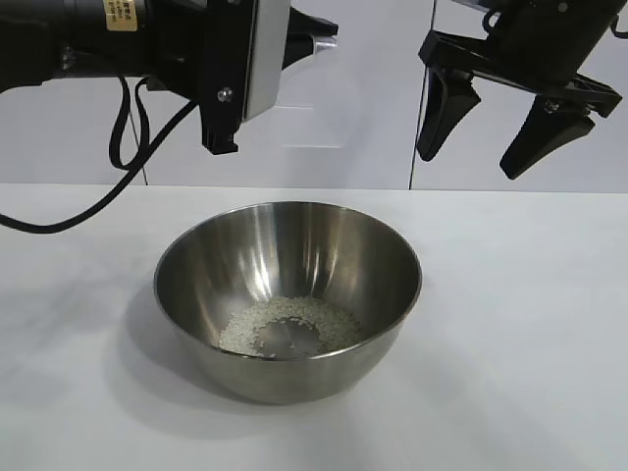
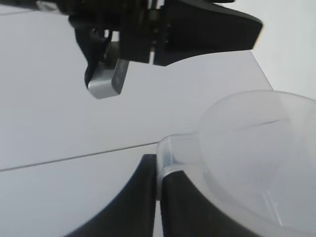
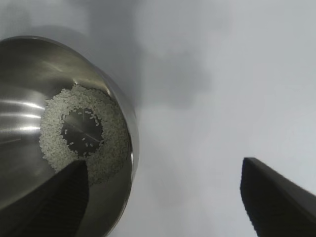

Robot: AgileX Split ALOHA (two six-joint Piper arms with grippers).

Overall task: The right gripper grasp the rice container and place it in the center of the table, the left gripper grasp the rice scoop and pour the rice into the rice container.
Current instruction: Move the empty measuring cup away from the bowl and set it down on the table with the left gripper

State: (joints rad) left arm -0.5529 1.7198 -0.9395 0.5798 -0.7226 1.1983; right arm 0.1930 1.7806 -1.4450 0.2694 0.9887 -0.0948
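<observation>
Surface: white table (image 1: 549, 324) backed by pale wall panels; nothing else is seen on it but the bowl.
Rice container: steel bowl (image 1: 287, 299) is set upright near the middle of the table, well clear of every edge.
Rice: a ring of white grains (image 1: 289, 326) is spread over the bowl's bottom.
Left gripper: held high above the bowl's far rim (image 2: 159, 185); its jaws are clamped tight on the tab of the clear rice scoop (image 2: 256, 158), in which no grains can be seen.
Right gripper: raised beyond the bowl towards the far right corner (image 1: 505, 123); jaws spread wide, nothing held.
Step judged: pour appears finished; placing not yet done.
Next move judged: scoop to be carried aside and set down clear of the bowl.
</observation>
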